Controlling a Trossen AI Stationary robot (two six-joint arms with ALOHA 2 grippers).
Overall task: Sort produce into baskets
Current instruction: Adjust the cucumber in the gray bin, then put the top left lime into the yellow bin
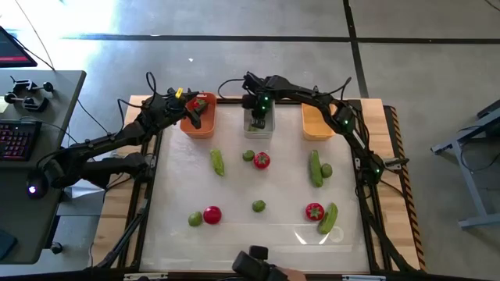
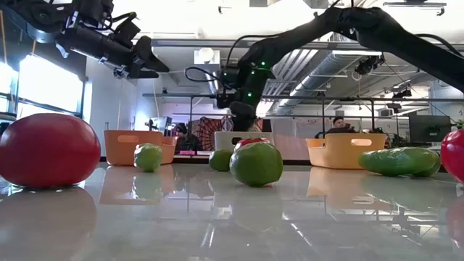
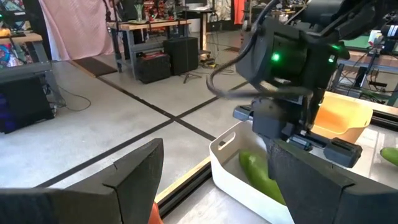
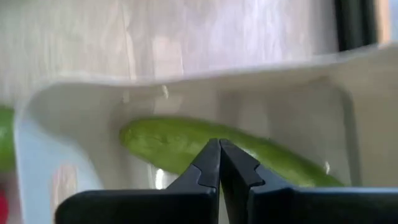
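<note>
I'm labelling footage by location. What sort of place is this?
Probably a robotics lab or workshop. The grey concrete floor carries dark tape lines, the low view shows exposed ceiling ducts, and a workbench with a red-lit keyboard stands beside the wooden-edged white table.

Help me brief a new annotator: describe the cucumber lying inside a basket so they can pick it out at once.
Along the table's far edge stand three baskets; take the pale grey basket in the middle, under the right gripper, whose fingers are shut. The cucumber lies on its floor, below those fingers. It is the only cucumber inside a basket; the other three lie on the open tabletop.
</note>
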